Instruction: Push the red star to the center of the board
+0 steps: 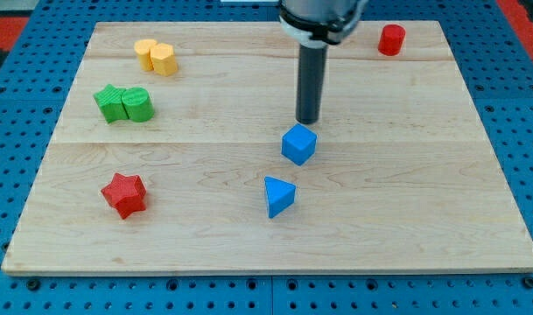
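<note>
The red star (pixel 124 193) lies on the wooden board (pixel 406 175) at the view's lower left. My tip (pixel 308 121) stands near the middle of the board, just above the blue cube (pixel 298 144) in the view, far to the right of the red star. The rod comes down from the view's top. It is not touching the star.
A blue triangular block (pixel 278 196) lies below the blue cube. Two green blocks (pixel 123 103) sit at the left, two yellow blocks (pixel 155 56) at the upper left. A red cylinder (pixel 390 39) stands at the upper right. Blue pegboard surrounds the board.
</note>
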You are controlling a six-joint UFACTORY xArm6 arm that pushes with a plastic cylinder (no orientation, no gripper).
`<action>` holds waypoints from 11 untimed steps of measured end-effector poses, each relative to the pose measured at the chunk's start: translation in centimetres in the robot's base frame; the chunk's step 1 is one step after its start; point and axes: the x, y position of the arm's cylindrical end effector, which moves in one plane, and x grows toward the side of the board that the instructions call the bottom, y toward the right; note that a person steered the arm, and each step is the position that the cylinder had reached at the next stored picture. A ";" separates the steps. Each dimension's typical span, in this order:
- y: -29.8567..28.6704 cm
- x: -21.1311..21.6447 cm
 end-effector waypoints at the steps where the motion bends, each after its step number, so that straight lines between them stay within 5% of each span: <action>1: -5.0 4.0; 4: -9.3 3.8; 6: -25.6 5.4; 7: -28.1 9.7; 8: -25.9 13.9; 9: -25.3 11.9; 11: -14.9 7.4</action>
